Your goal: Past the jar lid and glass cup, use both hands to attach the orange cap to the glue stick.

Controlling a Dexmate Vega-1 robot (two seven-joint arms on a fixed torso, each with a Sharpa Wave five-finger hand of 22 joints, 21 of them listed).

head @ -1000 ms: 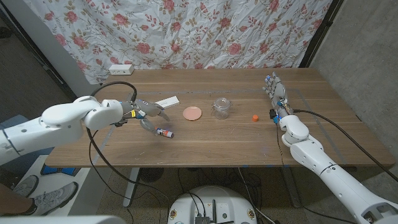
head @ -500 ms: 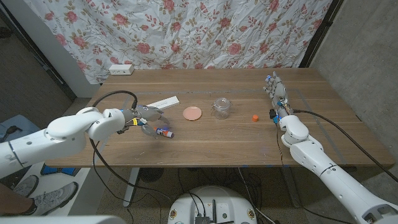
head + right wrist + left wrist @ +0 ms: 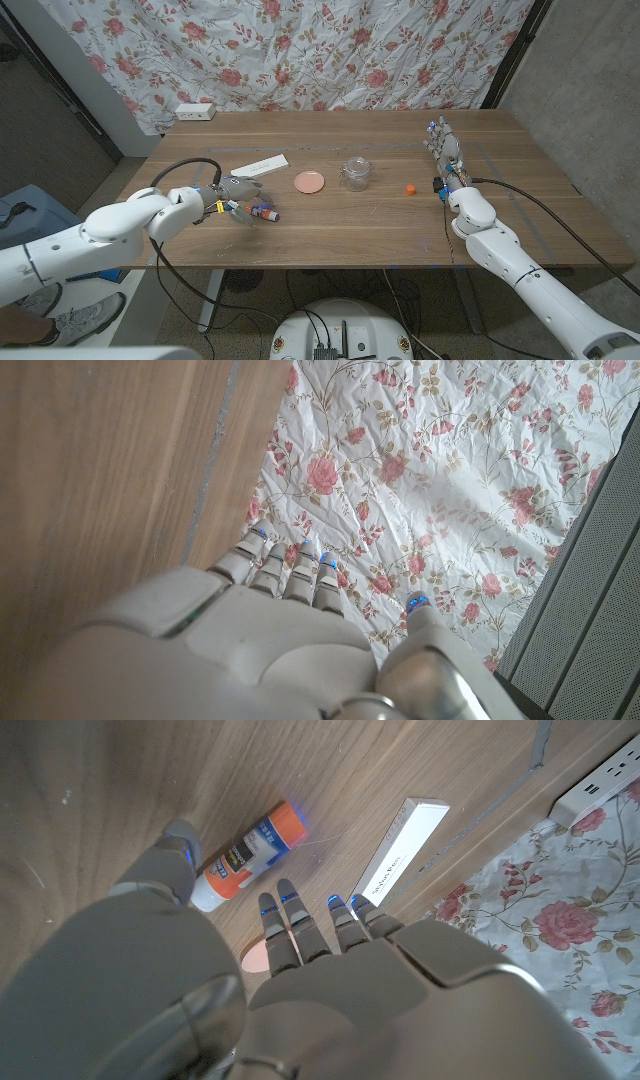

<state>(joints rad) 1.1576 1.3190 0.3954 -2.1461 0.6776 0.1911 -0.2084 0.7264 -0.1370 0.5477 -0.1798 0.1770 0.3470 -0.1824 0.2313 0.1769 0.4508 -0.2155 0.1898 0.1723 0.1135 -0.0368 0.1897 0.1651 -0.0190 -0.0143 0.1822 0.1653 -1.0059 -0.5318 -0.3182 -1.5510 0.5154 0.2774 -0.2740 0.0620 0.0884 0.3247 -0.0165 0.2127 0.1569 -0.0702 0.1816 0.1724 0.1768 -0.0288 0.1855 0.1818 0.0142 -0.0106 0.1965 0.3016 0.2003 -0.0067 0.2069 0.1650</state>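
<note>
Both hands are empty: left hand [image 3: 236, 190] spreads over the glue stick [image 3: 264, 212], seemingly to grasp; right hand [image 3: 443, 148] waits beside the cap [image 3: 410, 187].

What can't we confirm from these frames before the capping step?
- Left hand touching the glue stick: cannot tell; head view too small, own hand blocks the left wrist view.
- Orange cap: a speck in the head view, orientation unreadable.
- Right hand: palm side hidden.

The left robot hand [image 3: 330, 990] covers part of the jar lid [image 3: 258, 956] in the left wrist view; the glue stick [image 3: 264, 212] label is perhaps too small to read.
</note>
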